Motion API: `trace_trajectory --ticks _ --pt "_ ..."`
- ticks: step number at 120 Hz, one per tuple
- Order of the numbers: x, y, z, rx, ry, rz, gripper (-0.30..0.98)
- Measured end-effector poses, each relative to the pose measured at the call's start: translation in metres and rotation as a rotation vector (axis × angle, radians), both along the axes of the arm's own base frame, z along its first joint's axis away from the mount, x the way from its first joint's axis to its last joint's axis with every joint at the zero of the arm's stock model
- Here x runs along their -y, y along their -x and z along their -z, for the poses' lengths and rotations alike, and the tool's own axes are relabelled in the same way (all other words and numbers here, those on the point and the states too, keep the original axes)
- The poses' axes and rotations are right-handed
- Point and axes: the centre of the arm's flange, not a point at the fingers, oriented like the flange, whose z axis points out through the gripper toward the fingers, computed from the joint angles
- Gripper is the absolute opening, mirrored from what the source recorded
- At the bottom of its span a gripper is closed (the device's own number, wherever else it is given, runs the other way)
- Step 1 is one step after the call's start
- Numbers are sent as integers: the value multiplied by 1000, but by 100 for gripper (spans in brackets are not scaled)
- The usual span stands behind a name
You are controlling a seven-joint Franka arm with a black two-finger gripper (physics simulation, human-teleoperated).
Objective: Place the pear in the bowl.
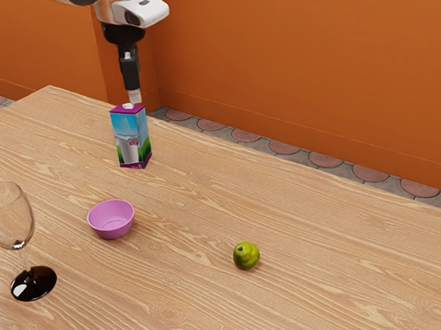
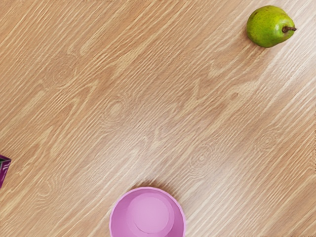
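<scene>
Approach/pick pending: pear (image 1: 246, 257) is seen on counter (image 1: 338, 237), below and well out from jaws; bowl (image 1: 111, 233) nearer them. Whether jaws are wide or narrow can't be told. Next: jaws to be brought over pear.

Wrist view: green pear (image 2: 269, 26), brown stem attached, lying on wood-grained worktop (image 2: 113, 108). Pink bowl (image 2: 150, 213), interior visible, well apart from the pear; bowl partly cut off. Corner of a purple-edged object (image 2: 4, 170), mostly out of frame.

Pink bowl (image 1: 111, 219), yellow-green pear (image 1: 246, 256)
</scene>
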Motion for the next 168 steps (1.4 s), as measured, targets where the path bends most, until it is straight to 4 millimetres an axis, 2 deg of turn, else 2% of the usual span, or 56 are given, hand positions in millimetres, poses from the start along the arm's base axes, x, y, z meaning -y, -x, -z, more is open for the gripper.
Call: trace_trajectory --ticks 19,29,39,51,62,67,76,89,106,124,137,152,168 --pt "4 -1 2 -5 -4 52 69" --pt "5 -3 11 -24 -6 73 69" --pt "29 -4 29 -57 -2 127 69" --pt "68 -17 71 -96 4 219 69" --pt "96 -13 126 -120 7 317 68" --pt "106 -14 143 -110 11 359 69" --pt "122 -25 177 -91 49 418 69" --pt "139 -36 208 -59 90 481 69" --pt "160 -31 266 -106 102 551 69" --pt "176 -32 299 -117 132 580 69" --pt "188 -31 312 -111 147 599 69" --pt "198 -33 346 -116 168 598 69" --pt "205 -41 353 -67 172 603 69"
